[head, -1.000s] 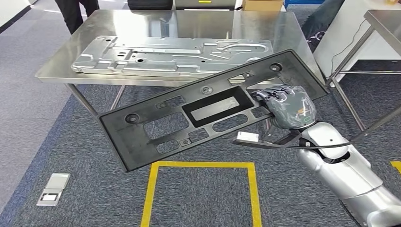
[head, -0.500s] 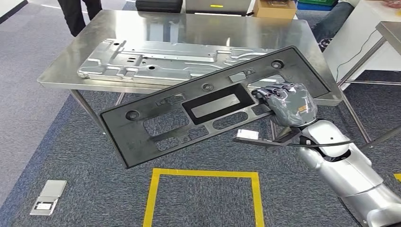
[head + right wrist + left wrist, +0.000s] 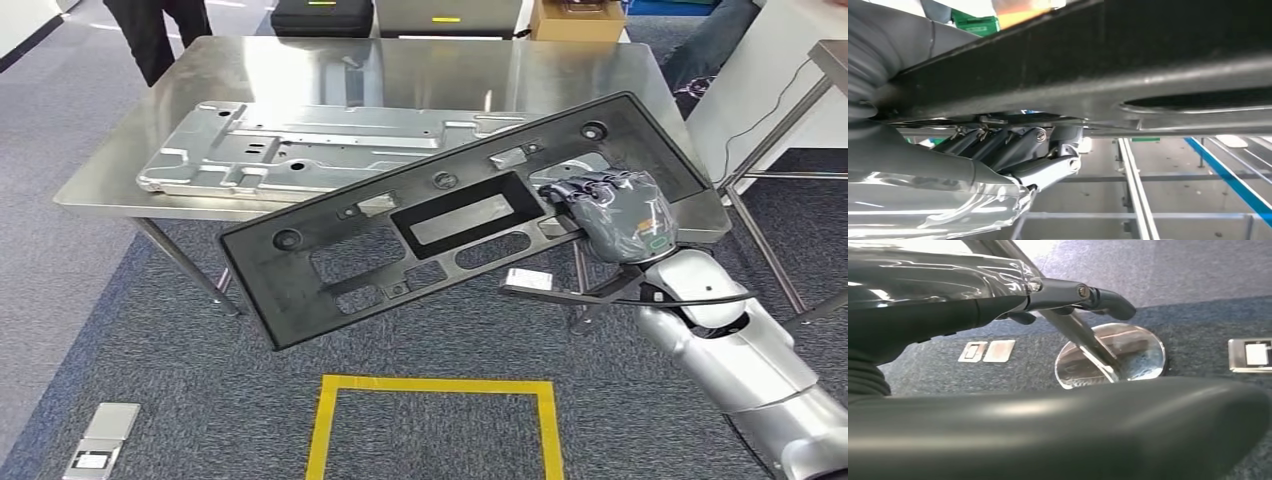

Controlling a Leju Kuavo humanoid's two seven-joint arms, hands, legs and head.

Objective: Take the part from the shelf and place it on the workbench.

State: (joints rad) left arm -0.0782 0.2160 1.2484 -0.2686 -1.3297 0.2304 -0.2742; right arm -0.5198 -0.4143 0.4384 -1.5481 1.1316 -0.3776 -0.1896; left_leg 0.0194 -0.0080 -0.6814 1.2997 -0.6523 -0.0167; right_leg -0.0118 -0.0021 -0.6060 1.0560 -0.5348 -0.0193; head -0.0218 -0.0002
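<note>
**Black part held aslant over bench edge**

Part (image 3: 400,225): long, flat, black, with cut-outs along its length. Long axis running diagonally, low end out past the fingers toward the floor side, high end beyond the fingers over the bench (image 3: 420,70) corner. Broad face turned up and tipped slightly. Held in the air, overlapping the bench's near edge as seen from the head; contact with the bench cannot be told.

Right hand (image 3: 620,215): clamped on the part near its high end, fingers (image 3: 575,190) curled over the top face beside the big rectangular window. In the right wrist view, fingers (image 3: 1013,145) pressed against the part's (image 3: 1148,55) top face, thumb side hidden behind the part's edge. Grip narrow, closed on the part.

Left hand (image 3: 998,305): seen in the left wrist view hanging over the carpet (image 3: 1198,280), a dark finger (image 3: 1108,300) stretched out straight, nothing seen in it. How far apart the rest of the fingers stand cannot be told.

Beyond the fingers, lying flat on the bench: a long silver metal panel (image 3: 320,155), just past the part's far edge. Below the part, on the carpet: a yellow tape square (image 3: 435,385) and a floor socket (image 3: 100,435).
</note>
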